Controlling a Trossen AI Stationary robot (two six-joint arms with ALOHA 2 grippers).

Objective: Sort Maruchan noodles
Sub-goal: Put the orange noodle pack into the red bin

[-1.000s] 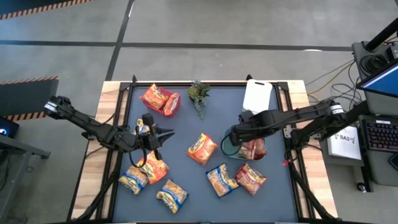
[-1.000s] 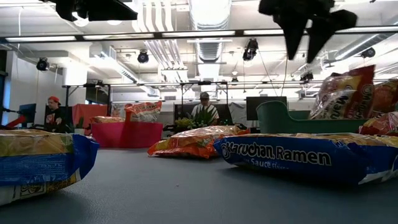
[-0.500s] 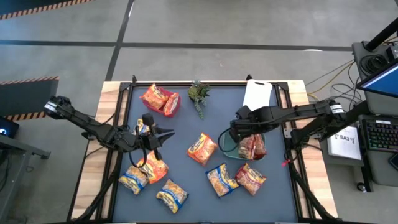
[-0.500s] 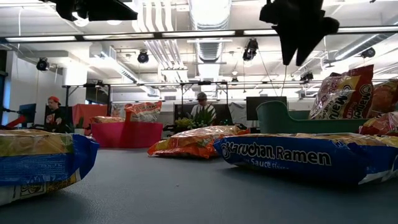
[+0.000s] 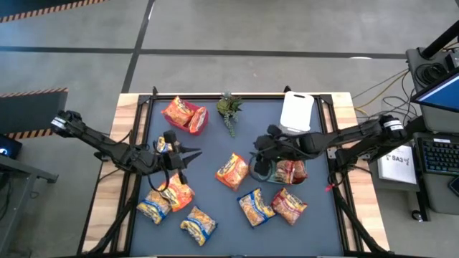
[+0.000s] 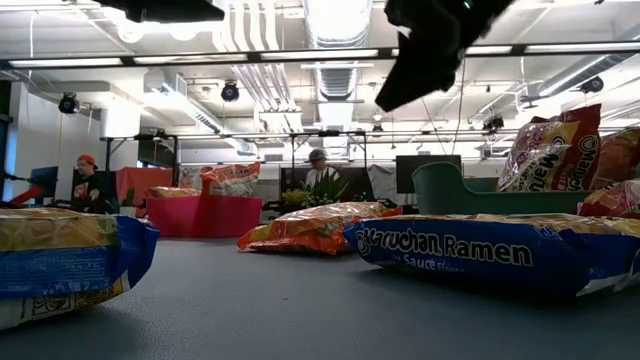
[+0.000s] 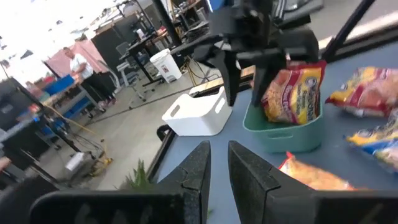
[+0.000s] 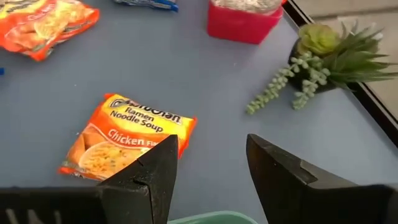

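Left pincer [image 5: 188, 159] hovers at the left-centre of the frame over the dark blue table [image 5: 215, 140], its fingers drawn nearly together and holding nothing. Below it lie an orange crinkly noodle packet [image 5: 177, 192] and two yellow-and-blue packets [image 5: 153, 208]. At upper left a red bin [image 5: 195, 122] holds packets. An orange chicken ramen packet [image 5: 233, 170] lies at centre. Just right of it, the right pincer [image 5: 259, 169] hangs with fingers parted and empty, by the teal bin [image 5: 267, 170] holding red packets [image 5: 290, 170].
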